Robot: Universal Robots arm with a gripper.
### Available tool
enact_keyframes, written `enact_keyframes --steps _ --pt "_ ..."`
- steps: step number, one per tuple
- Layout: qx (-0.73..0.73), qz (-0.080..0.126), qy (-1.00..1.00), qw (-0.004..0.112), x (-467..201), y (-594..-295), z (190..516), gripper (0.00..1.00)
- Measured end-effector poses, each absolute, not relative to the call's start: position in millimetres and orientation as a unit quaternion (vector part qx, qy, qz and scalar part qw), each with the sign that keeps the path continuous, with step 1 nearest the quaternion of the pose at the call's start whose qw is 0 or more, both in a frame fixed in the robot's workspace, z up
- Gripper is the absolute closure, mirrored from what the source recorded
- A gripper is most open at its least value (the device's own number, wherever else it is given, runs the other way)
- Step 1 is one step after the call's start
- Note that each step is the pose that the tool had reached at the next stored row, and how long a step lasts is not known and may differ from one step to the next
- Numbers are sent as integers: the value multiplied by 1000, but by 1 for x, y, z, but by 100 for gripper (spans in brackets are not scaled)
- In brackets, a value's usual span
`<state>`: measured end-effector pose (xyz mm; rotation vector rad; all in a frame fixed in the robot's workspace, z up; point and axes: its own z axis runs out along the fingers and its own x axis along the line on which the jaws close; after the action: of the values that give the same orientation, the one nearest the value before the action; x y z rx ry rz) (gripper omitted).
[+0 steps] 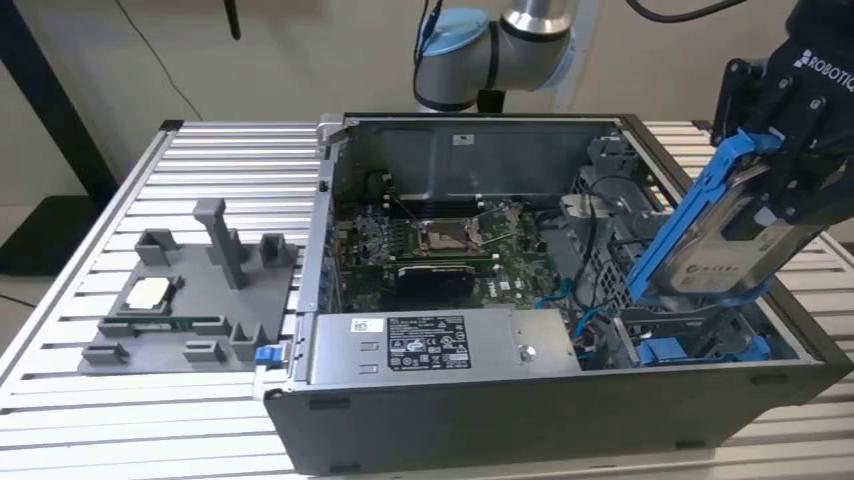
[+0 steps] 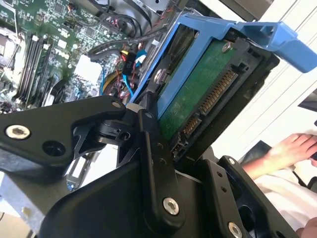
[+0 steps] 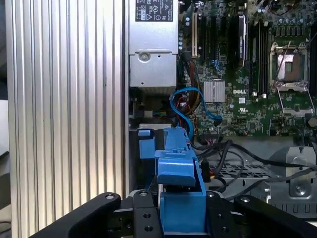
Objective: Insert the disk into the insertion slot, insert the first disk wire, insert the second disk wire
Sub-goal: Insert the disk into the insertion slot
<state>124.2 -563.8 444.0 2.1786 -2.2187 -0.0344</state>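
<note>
Now your gripper (image 1: 787,185) grips the disk (image 1: 707,255), tilted steeply just above the insertion slot (image 1: 694,330); its lower end hangs near that slot's blue rails (image 1: 667,352).

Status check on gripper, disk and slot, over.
Gripper shut on disk. Disk tilted above insertion slot, not seated. Blue cable beside slot.

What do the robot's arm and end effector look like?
The arm is silver-grey with rounded joints and a light blue cap; a black cable runs nearby. The end effector is black, with white lettering and jointed fingers with silver screws.
</note>
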Motion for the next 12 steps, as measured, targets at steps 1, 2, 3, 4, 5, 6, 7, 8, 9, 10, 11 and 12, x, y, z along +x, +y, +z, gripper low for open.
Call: enact_keyframes --steps 1,2,3,4,5,6,7,8,9,10,11,12 --pt "700 -11 -713 16 124 -564 444 67" --pt "700 -11 -713 16 124 -564 443 67" --pt "700 -11 -713 16 124 -564 443 67" --pt "700 -11 -713 16 124 -564 443 67" --pt "700 -11 -713 16 124 -564 443 67" --pt "700 -11 -713 16 124 -564 443 67" --pt "700 -11 -713 16 124 -564 443 67" --pt "701 -11 -713 16 124 -564 443 67" --pt "700 -11 -713 16 124 -564 443 67" --pt "700 -11 -713 16 124 -564 442 67" --pt "701 -11 -713 16 124 -564 442 67" --pt "700 -11 -713 16 124 -564 442 67"
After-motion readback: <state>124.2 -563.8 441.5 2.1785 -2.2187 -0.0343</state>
